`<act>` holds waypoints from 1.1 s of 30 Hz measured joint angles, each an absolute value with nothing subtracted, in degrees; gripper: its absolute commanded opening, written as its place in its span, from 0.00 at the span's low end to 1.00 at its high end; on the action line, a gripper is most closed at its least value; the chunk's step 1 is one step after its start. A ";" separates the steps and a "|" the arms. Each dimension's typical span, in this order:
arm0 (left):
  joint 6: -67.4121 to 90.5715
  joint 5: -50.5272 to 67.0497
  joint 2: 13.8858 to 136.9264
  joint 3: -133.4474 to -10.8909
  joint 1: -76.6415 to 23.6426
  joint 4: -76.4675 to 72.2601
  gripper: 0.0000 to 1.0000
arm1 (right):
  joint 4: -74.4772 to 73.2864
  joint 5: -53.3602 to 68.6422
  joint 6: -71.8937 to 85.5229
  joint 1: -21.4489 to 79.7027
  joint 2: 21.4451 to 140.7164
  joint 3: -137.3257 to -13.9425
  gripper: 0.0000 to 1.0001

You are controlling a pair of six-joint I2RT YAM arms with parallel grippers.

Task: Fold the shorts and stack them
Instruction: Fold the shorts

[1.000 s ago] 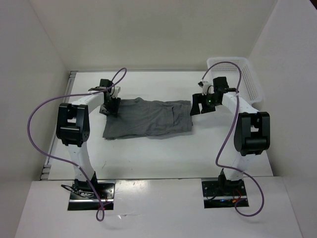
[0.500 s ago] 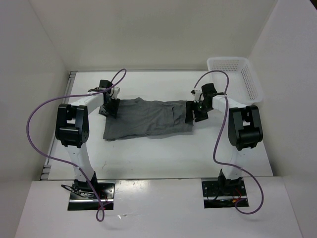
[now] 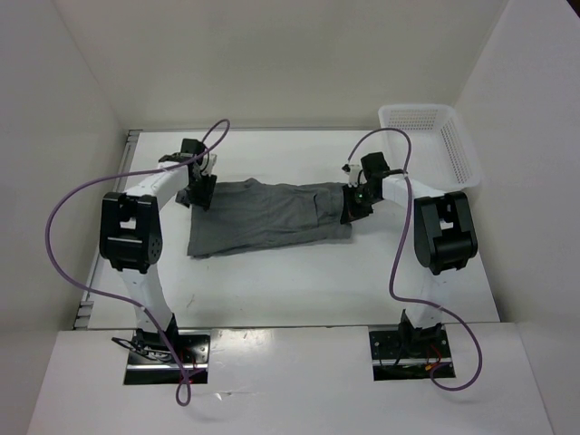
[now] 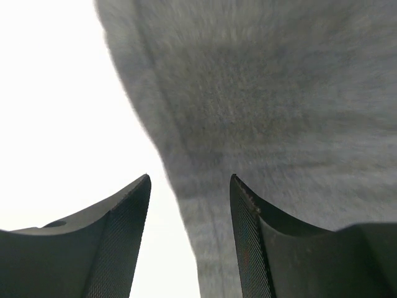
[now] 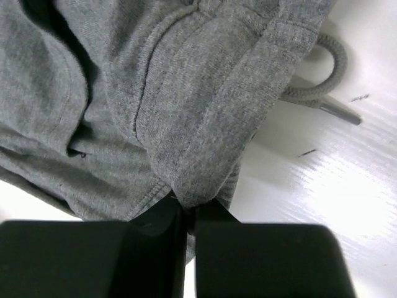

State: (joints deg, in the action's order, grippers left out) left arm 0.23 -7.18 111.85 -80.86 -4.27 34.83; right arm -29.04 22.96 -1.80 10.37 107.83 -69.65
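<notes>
A white plastic mesh basket [image 3: 460, 149] sits at the far right corner of the white table [image 3: 299, 281]

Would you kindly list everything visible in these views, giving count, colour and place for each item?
shorts: one, mid-grey, spread flat mid-table between the two hands
drawstring: one, grey, looping from the waistband onto the table
basket: one, white mesh, far right corner of the table
table: one, white, under everything
cables: two, purple, one trailing along each arm
arms: two, white with black joints, bases at the near edge
left hand: one, black, open at the shorts' left edge
right hand: one, black, shut on a fold of the shorts near the waistband
</notes>
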 measured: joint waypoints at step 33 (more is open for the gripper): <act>0.16 3.40 123.17 -94.39 -34.35 32.82 0.65 | -33.21 21.08 -8.19 11.11 105.75 -79.75 0.00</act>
